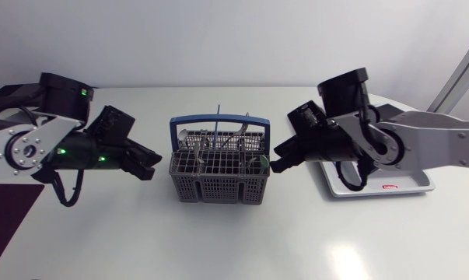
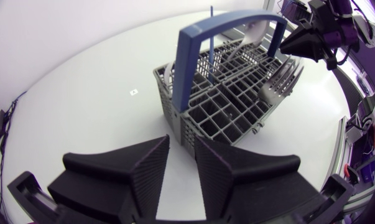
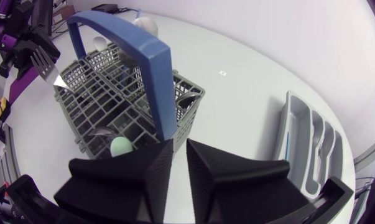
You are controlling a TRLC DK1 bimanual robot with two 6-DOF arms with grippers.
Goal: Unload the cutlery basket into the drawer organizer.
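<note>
Cutlery basket (image 1: 218, 175): grey, with a blue handle, at the middle of the tabletop (image 1: 218, 241); a fork (image 2: 285, 79) and other cutlery stand in it.
Drawer organizer (image 1: 421, 187): far right, under the right arm, well apart from the basket.
Left gripper (image 1: 150, 169): just left of the basket, fingers slightly spread, empty.
Right gripper (image 1: 278, 165): at the basket's right rim, fingers nearly together with a thin gap, empty.

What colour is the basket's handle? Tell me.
The handle is blue; left wrist view shows it best.

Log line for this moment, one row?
basket loaded | left gripper empty, beside it | right gripper empty, beside it | organizer under right arm
</note>
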